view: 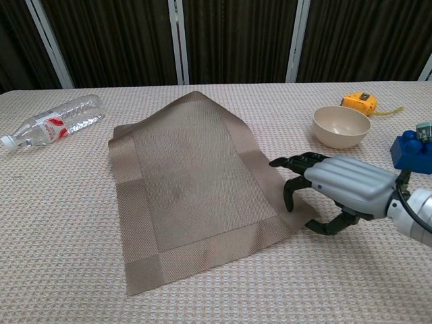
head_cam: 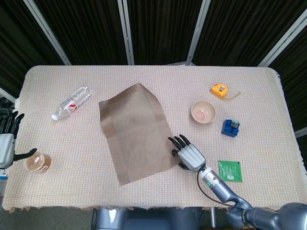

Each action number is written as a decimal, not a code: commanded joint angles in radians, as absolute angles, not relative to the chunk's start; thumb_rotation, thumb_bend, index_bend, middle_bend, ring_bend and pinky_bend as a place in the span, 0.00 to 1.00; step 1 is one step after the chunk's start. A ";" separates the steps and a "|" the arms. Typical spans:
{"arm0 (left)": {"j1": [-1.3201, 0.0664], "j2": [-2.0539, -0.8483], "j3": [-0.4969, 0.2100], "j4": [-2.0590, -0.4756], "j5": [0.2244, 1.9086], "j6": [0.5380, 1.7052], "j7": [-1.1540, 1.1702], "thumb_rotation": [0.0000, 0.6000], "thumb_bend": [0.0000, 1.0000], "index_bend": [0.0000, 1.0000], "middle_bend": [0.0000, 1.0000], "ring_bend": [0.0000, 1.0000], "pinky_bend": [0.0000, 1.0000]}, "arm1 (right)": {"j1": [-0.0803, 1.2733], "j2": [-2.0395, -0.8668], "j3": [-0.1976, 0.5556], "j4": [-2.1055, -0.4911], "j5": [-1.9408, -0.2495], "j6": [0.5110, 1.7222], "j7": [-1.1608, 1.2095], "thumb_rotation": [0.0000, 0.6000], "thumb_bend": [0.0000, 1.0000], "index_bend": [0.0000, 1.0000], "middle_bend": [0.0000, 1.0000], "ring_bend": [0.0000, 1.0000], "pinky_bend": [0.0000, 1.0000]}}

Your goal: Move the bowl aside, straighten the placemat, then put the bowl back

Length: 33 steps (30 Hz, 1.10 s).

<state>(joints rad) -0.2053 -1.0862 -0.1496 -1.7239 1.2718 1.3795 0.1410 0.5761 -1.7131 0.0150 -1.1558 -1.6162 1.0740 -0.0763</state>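
The brown woven placemat [head_cam: 134, 132] [view: 196, 182] lies askew in the middle of the table, its far corner pointing away from me. My right hand [head_cam: 189, 154] [view: 344, 185] is at the mat's near right corner. Its fingers [view: 291, 164] curl down onto the mat's edge and its thumb sits at the corner, not yet pinching it. A slight wrinkle shows in the mat beside the hand. The cream bowl [head_cam: 203, 112] [view: 341, 125] stands upright on the cloth to the right of the mat, clear of it. My left hand [head_cam: 5, 143] rests open at the table's left edge.
A plastic bottle [head_cam: 72, 102] [view: 54, 121] lies at the left. A small brown jar [head_cam: 37, 163] stands by the left hand. A yellow tape measure [head_cam: 219, 89], a blue block [head_cam: 230, 127] and a green board [head_cam: 230, 171] lie on the right side.
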 commanded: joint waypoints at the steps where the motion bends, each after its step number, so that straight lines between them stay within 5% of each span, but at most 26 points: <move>1: -0.205 -1.085 -0.149 -1.724 1.271 1.379 0.140 1.00 0.15 0.00 0.00 0.00 0.00 | 0.575 -1.722 0.011 -1.148 -1.623 1.088 -0.061 1.00 0.38 0.55 0.00 0.00 0.00; 5: -0.205 -1.084 -0.149 -1.724 1.270 1.379 0.138 1.00 0.15 0.00 0.00 0.00 0.00 | 0.575 -1.732 0.008 -1.137 -1.631 1.104 -0.049 1.00 0.38 0.64 0.01 0.00 0.00; 14: -0.203 -1.081 -0.145 -1.729 1.274 1.379 0.131 1.00 0.15 0.00 0.00 0.00 0.00 | 0.558 -1.713 -0.026 -1.160 -1.674 1.164 -0.024 1.00 0.39 0.64 0.01 0.00 0.00; 27: -0.187 -1.057 -0.127 -1.761 1.321 1.397 0.097 1.00 0.15 0.00 0.00 0.00 0.00 | 0.459 -1.377 -0.252 -1.299 -1.924 1.394 -0.090 1.00 0.39 0.65 0.01 0.00 0.00; 33: -0.183 -1.053 -0.120 -1.761 1.331 1.397 0.089 1.00 0.15 0.00 0.00 0.00 0.00 | 0.455 -1.278 -0.265 -1.216 -1.974 1.432 -0.170 1.00 0.39 0.65 0.02 0.00 0.00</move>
<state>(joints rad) -0.1834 -1.0528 -0.1199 -1.7609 1.3306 1.3973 0.0890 0.4588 -1.3047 -0.2575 -1.2498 -1.9535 1.4149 -0.1413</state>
